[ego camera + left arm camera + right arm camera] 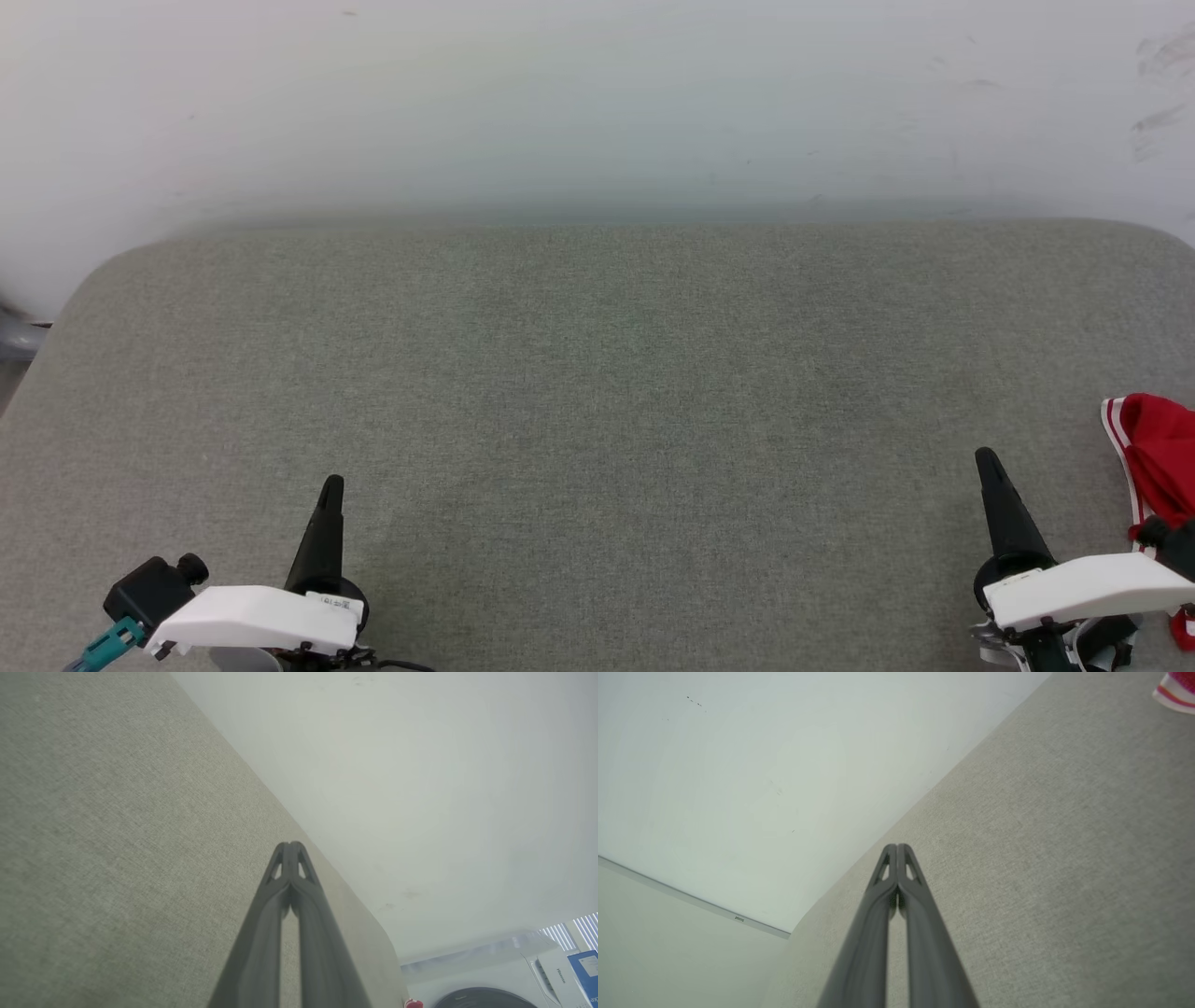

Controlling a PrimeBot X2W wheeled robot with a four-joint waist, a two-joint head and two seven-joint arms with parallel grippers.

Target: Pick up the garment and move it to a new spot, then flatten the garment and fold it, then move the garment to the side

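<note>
The garment (1160, 457), red with red-and-white striped trim, lies bunched at the far right edge of the grey fabric surface (597, 392), cut off by the head view's border. A corner of the garment (1176, 690) also peeks in at the top right of the right wrist view. My right gripper (986, 457) is shut and empty, standing just left of the garment and apart from it. At the lower left my left gripper (332, 485) is shut with nothing in it, far from the garment. Both wrist views show the fingertips pressed together, left gripper (290, 845) and right gripper (897, 847).
A pale wall (597, 103) rises behind the surface's far edge. The surface has rounded corners at the far left and far right. In the left wrist view a white appliance (504, 975) stands beyond the surface's corner.
</note>
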